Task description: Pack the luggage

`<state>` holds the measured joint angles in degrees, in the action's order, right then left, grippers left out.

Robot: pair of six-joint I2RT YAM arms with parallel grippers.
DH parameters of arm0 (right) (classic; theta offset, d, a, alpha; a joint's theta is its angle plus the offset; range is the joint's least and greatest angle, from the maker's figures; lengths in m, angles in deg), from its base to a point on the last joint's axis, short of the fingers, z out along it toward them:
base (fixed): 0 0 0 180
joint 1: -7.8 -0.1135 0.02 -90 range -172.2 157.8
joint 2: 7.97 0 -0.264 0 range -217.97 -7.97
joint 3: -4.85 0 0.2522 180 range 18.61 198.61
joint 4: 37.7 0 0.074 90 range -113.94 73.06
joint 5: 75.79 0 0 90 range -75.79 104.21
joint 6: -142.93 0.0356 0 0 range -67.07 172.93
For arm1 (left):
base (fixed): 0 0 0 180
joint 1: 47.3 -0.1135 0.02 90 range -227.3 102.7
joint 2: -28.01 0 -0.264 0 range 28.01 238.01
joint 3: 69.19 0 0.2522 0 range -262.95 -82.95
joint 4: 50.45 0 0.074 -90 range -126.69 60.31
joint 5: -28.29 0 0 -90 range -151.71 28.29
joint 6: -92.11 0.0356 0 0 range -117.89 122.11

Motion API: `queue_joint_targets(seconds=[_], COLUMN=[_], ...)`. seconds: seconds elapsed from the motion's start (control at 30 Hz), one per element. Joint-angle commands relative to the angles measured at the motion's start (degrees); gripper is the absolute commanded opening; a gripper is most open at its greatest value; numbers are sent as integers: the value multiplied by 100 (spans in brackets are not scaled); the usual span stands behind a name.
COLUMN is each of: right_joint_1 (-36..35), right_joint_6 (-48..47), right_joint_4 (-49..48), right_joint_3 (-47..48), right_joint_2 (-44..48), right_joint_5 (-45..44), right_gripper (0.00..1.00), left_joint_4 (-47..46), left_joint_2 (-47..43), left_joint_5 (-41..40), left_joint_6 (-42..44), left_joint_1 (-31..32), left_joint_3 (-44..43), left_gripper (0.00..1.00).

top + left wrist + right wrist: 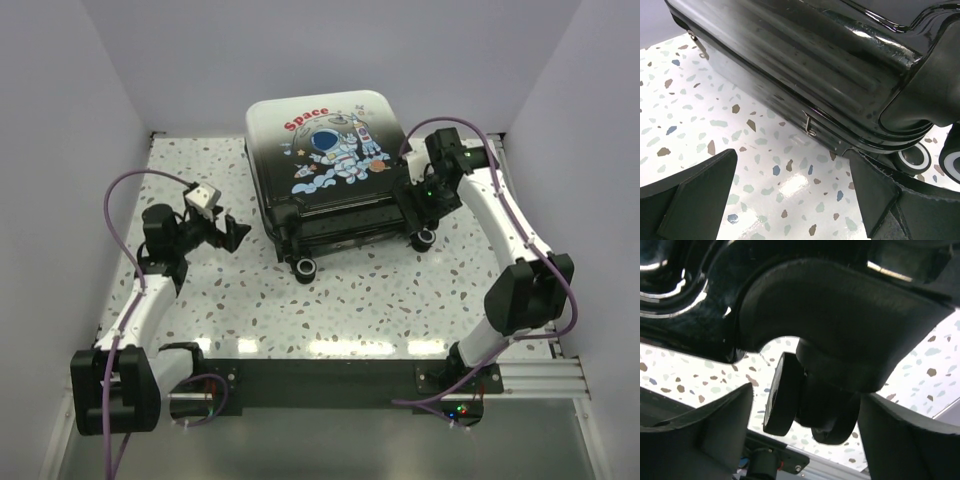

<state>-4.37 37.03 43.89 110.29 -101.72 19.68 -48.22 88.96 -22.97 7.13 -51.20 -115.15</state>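
The luggage (325, 150) lies flat and closed at the back middle of the table, its astronaut print and red "Space" facing up and its black wheels (305, 267) towards me. My left gripper (238, 232) hovers open just left of its near-left corner. In the left wrist view the glossy black shell (805, 55) and a zipper pull (810, 125) lie ahead of the empty left gripper (792, 170). My right gripper (415, 210) is at the near-right corner. In the right wrist view the right gripper (806, 392) stands open, a finger on each side of a double wheel (782, 392), with a gap on both sides.
The speckled terrazzo table (330, 310) is boxed in by white walls on the left (60, 200), back and right. An aluminium rail (540, 375) runs along the near edge by the right arm's base. Purple cables (115, 205) loop off both arms.
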Motion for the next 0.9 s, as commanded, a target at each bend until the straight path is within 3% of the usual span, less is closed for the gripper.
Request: queue_joint_targets(seconds=[0.0,0.03,0.1,0.13,0.2,0.53,0.67,0.87], right_joint_1=[-23,-23,-23,-23,-23,-23,-23,-23], right_joint_6=[201,167,96,9,-44,-264,-291,-273], right_joint_4=[-490,-525,-561,-526,-429,-385,-842,-780], right_joint_3=[-98,-98,-10,43,253,1458,1036,931], right_joint_2=[-2,-20,-81,-99,-55,-2,-81,-143], right_joint_5=[-46,-81,-152,-135,-152,-450,-512,-530], right_gripper=[80,65,45,25,0,0,0,0], left_joint_4=[-455,-464,-473,-438,-377,512,11,-646], left_joint_2=[-65,-109,-180,-215,-233,583,1383,2122], left_joint_5=[-60,-60,-51,-42,72,1556,1953,1786], left_joint_6=[-97,-71,8,69,376,2819,2891,2812], left_joint_1=[-32,-32,-32,-32,-32,-32,47,162], left_joint_3=[100,135,197,232,250,-5,-189,-444], left_gripper=[100,100,100,100,100,100,91,78])
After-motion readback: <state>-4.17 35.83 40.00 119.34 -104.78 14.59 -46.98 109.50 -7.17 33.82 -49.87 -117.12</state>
